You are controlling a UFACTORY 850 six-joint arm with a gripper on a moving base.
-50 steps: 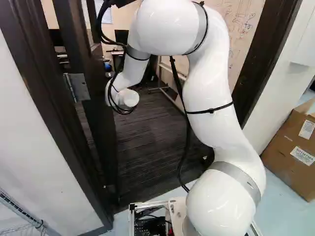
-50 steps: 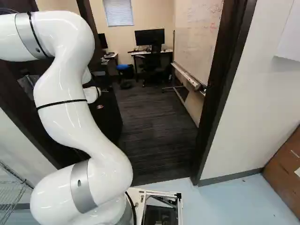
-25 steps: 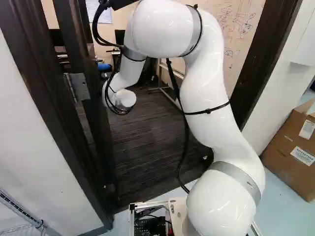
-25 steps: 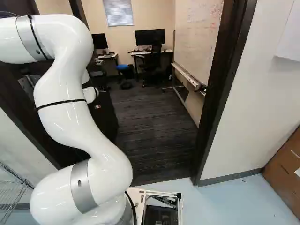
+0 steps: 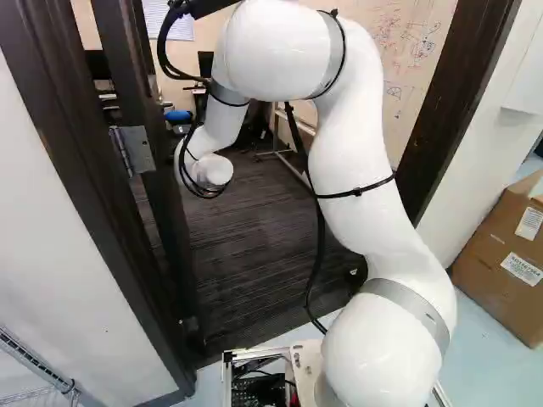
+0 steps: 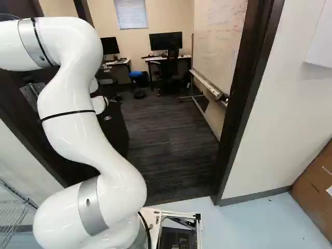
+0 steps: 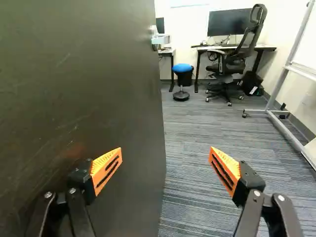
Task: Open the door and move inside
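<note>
The dark, flat door [image 7: 79, 84] lies to the left of the black two-fingered gripper [image 7: 166, 150], and that sideways relation decides the coming move. The door stands swung inward, its long axis upright, hung by a grey metal hinge [image 5: 136, 150] at the left side of the dark door frame [image 6: 250, 93]. Its free edge rises ahead of the space between the fingers, and the carpeted room opens to the right of that edge.

The fingers are wide apart, with nothing clamped between them; the left orange pad [image 7: 106, 170] is in front of the door's broad face, though I cannot tell whether it touches. The only hand is that of the white, jointed arm [image 5: 356, 161], reaching through the doorway on the hinge side.

I judge the opening to be well under way: any further push should go leftward against the face, away from the base's path. Driving forward too soon could bring the arm against the right side of the frame or wedge its wrist against the door
</note>
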